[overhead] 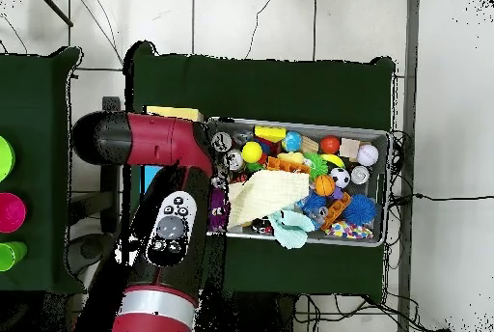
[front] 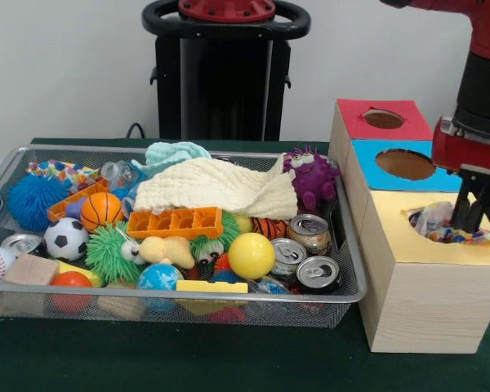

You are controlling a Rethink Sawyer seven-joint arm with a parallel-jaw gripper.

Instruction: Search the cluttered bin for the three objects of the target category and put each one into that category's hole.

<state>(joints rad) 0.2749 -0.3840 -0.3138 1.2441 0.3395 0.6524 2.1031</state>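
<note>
Wire-mesh bin (front: 0,175) (silvery metal).

Plain white wall (front: 65,73) behind the counter (front: 188,359), which is draped in dark green cloth. Pale tiled floor (overhead: 289,19) around it, black cables (overhead: 434,198) trailing across.
</note>
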